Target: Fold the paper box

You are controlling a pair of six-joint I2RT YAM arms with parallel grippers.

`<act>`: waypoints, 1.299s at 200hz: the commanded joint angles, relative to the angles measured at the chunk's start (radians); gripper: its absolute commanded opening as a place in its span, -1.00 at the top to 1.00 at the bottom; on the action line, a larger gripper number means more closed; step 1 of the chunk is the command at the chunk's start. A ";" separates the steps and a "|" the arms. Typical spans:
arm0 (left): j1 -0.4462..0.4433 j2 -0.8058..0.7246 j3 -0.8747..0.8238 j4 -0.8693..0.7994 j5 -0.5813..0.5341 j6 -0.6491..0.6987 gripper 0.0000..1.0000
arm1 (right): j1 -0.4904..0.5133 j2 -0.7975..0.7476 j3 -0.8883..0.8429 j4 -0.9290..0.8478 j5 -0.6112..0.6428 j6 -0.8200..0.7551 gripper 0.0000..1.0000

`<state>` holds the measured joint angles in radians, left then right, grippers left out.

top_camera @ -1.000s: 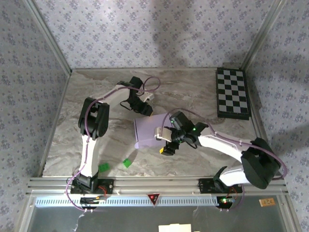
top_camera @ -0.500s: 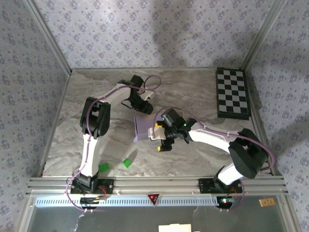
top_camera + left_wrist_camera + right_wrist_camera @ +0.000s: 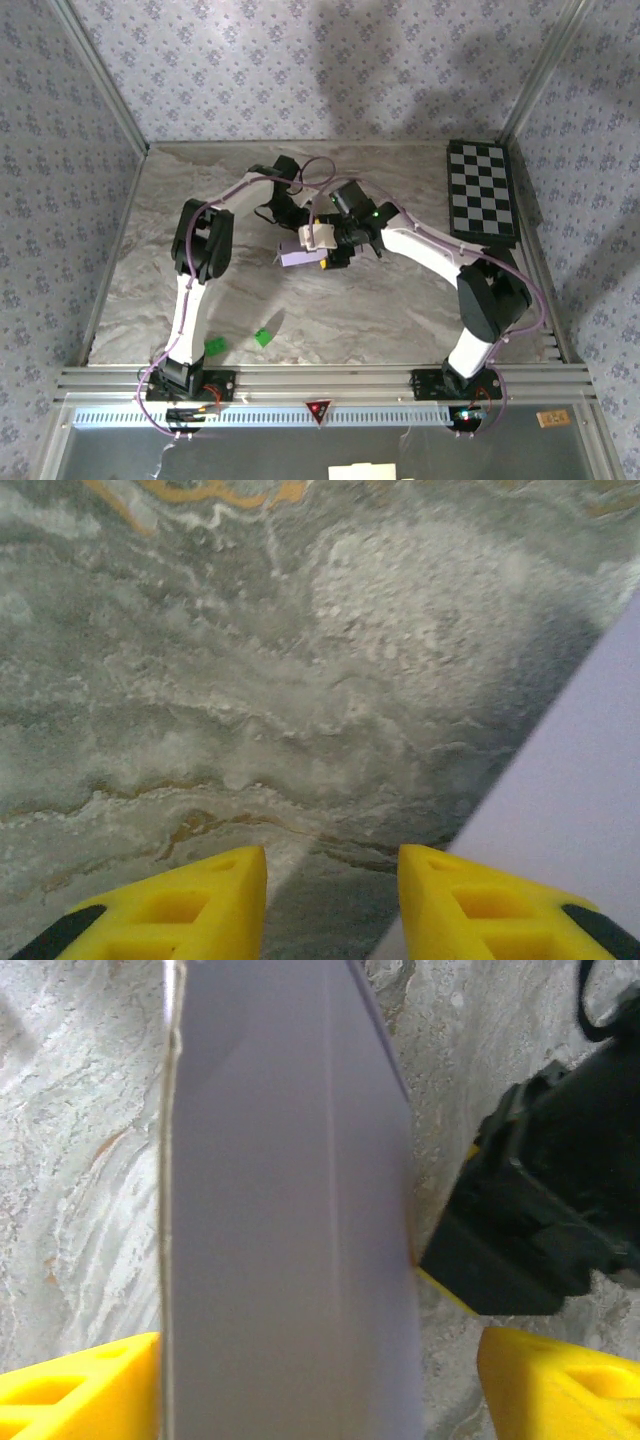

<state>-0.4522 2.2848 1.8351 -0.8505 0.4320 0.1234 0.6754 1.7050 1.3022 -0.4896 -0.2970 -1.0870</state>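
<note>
The pale-lilac paper box [image 3: 293, 257] lies mid-table, small from above. In the right wrist view one of its panels [image 3: 290, 1220] stands up between my right gripper's [image 3: 320, 1400] yellow fingers. The left finger [image 3: 80, 1390] is against its edge, and a gap of table separates it from the right finger [image 3: 560, 1380], so the gripper is open around it. My left gripper [image 3: 332, 900] is open just behind the box with bare table between its fingers, and the box's sheet [image 3: 570, 780] runs beside its right finger [image 3: 480, 900]. From above, the left gripper [image 3: 292, 222] and right gripper [image 3: 325, 250] sit close together at the box.
A black-and-white checkerboard [image 3: 482, 192] lies at the back right. Two small green bits [image 3: 263, 337] [image 3: 214, 347] rest near the front left. The right arm's black body [image 3: 540, 1220] is close to the right of the box. Patterned walls enclose the marble table [image 3: 400, 310].
My right arm swung back and left, pushing the box's panel up with the gripper open. The box's outline from above shrank as its panel rose. The left arm barely moved.
</note>
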 commanded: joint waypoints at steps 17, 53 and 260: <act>-0.014 0.038 0.023 -0.067 -0.034 0.026 0.21 | -0.019 0.060 0.106 -0.167 -0.061 -0.074 -0.51; -0.020 0.039 0.021 -0.061 -0.029 0.024 0.21 | -0.026 0.098 0.169 -0.213 -0.075 -0.093 -0.35; 0.135 -0.472 -0.350 0.120 0.080 -0.107 0.11 | -0.076 0.142 0.412 -0.627 -0.228 0.161 0.26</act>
<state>-0.3229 1.9255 1.5486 -0.7433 0.4915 0.0380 0.5976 1.8904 1.7077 -1.0313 -0.4725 -1.0237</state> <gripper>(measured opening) 0.440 0.391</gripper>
